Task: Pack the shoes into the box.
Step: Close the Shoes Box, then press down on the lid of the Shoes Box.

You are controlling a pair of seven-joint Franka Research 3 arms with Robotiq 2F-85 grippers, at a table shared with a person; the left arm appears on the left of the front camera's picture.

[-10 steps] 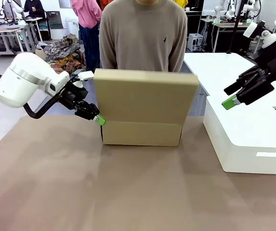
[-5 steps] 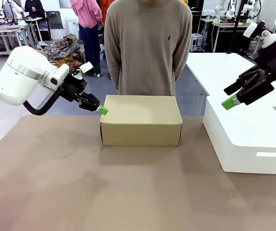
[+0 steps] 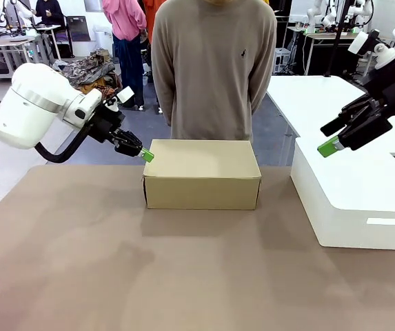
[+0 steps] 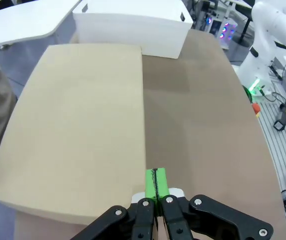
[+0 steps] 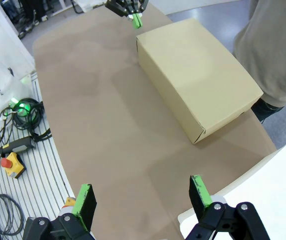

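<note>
The left gripper (image 3: 146, 156), green pads pressed together and empty, hovers at the left top corner of the matte tan cardboard box (image 3: 202, 172), lid flat. Farther right, over the smooth white box (image 3: 352, 196), the right gripper (image 3: 329, 146) stands wide apart, empty.

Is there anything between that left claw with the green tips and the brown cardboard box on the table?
Nothing visible stands between them. The left claw, its jaws pressed shut, hangs right at the upper left corner of the box, with only air in the short gap. The lid lies flat and closed. The right claw stands open, far off above the white box.
</note>
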